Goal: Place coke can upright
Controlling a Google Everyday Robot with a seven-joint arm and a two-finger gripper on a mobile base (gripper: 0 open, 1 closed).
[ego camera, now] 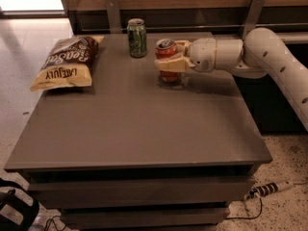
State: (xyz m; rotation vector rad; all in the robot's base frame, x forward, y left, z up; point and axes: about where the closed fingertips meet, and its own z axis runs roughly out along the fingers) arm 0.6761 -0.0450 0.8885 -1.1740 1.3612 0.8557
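Note:
The coke can (167,49), red with a silver top, stands upright on the grey table (139,124) toward its far right. My gripper (171,57) reaches in from the right, and its cream fingers (169,64) wrap around the can's middle. The can's base rests on or just above the tabletop; I cannot tell which. The white arm (260,57) extends off to the right edge of the view.
A green can (137,37) stands upright just left of the coke can, close to the gripper. A chip bag (67,62) lies at the table's far left. A wall with metal brackets runs behind the table. A power strip (269,189) lies on the floor at right.

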